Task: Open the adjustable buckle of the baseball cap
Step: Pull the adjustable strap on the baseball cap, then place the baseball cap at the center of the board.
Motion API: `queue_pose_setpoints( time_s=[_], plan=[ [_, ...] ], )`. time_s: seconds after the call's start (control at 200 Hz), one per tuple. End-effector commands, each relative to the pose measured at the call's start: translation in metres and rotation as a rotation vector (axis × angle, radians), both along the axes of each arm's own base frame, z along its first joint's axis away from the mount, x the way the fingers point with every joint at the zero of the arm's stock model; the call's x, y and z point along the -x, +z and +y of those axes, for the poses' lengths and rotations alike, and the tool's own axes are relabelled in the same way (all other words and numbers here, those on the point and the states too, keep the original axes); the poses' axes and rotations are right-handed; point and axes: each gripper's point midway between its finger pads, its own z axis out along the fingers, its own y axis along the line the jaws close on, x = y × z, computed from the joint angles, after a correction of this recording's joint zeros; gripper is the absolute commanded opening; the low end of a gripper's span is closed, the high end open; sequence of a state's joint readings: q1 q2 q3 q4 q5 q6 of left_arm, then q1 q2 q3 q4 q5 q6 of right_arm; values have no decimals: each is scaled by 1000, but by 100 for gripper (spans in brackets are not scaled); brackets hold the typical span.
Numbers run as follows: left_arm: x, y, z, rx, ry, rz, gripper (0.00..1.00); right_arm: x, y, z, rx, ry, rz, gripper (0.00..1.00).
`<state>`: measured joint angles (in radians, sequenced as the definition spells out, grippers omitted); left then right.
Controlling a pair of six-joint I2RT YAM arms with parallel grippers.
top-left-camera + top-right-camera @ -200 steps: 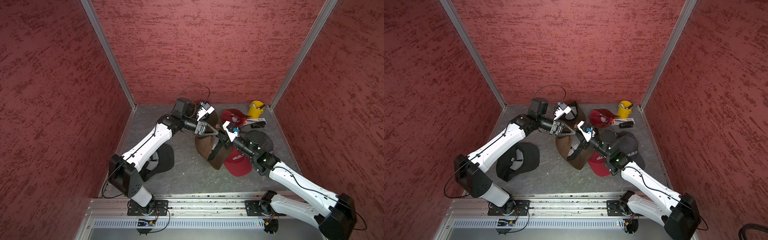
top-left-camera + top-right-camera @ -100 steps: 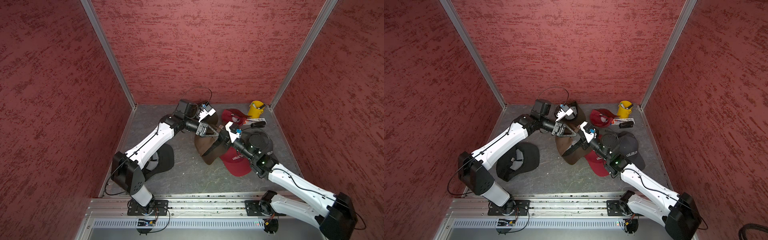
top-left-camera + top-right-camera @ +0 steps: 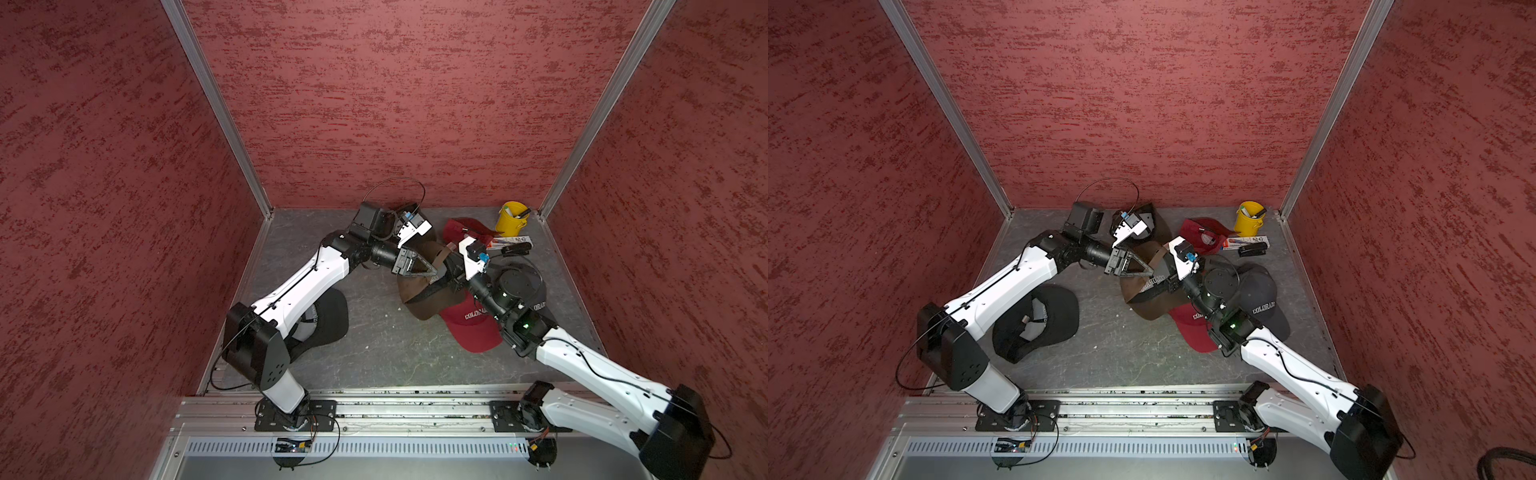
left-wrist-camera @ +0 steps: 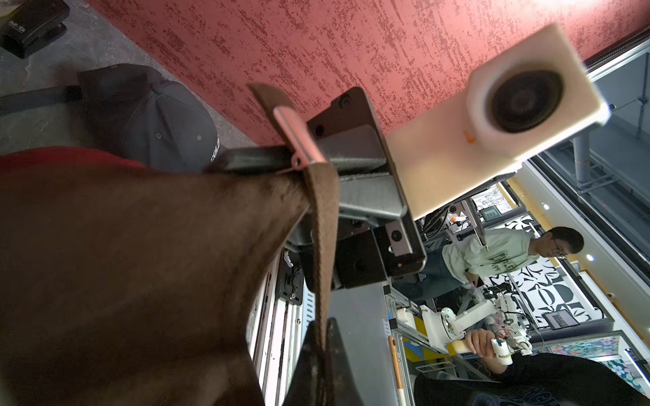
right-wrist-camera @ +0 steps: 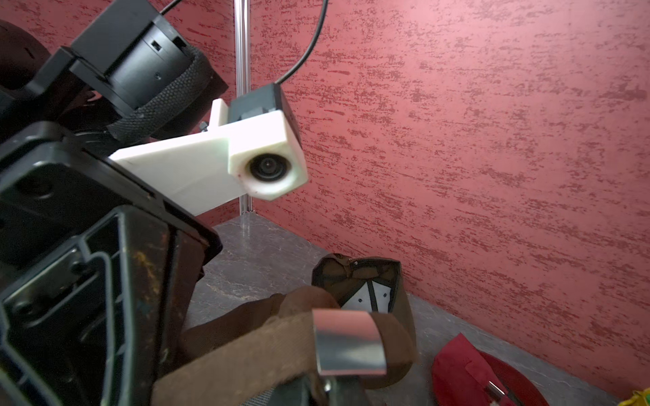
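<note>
The brown baseball cap [image 3: 419, 293] [image 3: 1142, 291] hangs between both arms near the middle of the floor in both top views. My left gripper [image 3: 434, 272] [image 4: 322, 348] is shut on the cap's brown strap [image 4: 323, 228], a little way from the buckle. The silver buckle [image 4: 299, 140] [image 5: 346, 348] sits on the strap [image 5: 239, 355] right above my right gripper [image 5: 327, 390] [image 3: 446, 270], whose jaws are shut on the buckle's lower edge. The two grippers almost touch, tip to tip. Whether the clasp is open I cannot tell.
A black cap [image 3: 328, 316] lies under the left arm. A red Colorado cap [image 3: 473, 328] and a dark grey cap [image 3: 1260, 295] lie under the right arm. At the back are another brown cap [image 5: 365, 281], a red cap [image 3: 465, 230], a yellow cup [image 3: 511, 218] and a stapler [image 3: 515, 248].
My right gripper has closed on the buckle. Both arms have shifted slightly to the right with the brown cap between them.
</note>
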<state>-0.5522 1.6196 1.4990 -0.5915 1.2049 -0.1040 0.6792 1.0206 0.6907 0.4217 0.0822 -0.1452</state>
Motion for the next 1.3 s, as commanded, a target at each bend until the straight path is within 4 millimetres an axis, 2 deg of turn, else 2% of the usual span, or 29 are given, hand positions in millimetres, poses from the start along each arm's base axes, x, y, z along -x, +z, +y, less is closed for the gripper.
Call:
queue_pose_setpoints(
  time_s=[0.0, 0.225, 0.391, 0.481, 0.591, 0.656, 0.751, 0.822, 0.902, 0.982, 1.192, 1.292],
  plan=[
    [4, -16, 2, -41, -5, 16, 0, -6, 30, -17, -39, -98, -61, 0],
    [2, -29, 12, -91, 28, -2, 0, -12, 36, -28, -31, -172, -54, 0],
    [-4, -31, 17, -113, 71, -53, 0, -15, 41, -29, -55, -186, -36, 0],
    [-14, -32, 22, -136, 129, -111, 0, -19, 44, -31, -83, -204, -11, 0],
    [-41, -27, 28, -173, 270, -222, 0, -24, 46, -31, -131, -220, 27, 0],
    [-64, -21, 34, -201, 400, -286, 5, -29, 50, -32, -165, -238, 60, 0],
    [-98, -15, 54, -242, 625, -344, 30, -33, 58, -35, -216, -267, 86, 0],
    [-109, -7, 64, -219, 708, -340, 46, -34, 64, -37, -257, -272, 95, 0],
    [-117, -2, 77, -208, 804, -340, 55, -36, 70, -38, -308, -283, 120, 0],
    [-119, 4, 87, -194, 882, -359, 63, -42, 69, -37, -339, -298, 161, 0],
    [-107, 17, 114, -194, 1049, -501, 68, -56, 67, -41, -402, -394, 246, 0],
    [-88, 20, 103, -158, 1028, -573, 68, -59, 70, -40, -435, -403, 260, 0]
  ],
)
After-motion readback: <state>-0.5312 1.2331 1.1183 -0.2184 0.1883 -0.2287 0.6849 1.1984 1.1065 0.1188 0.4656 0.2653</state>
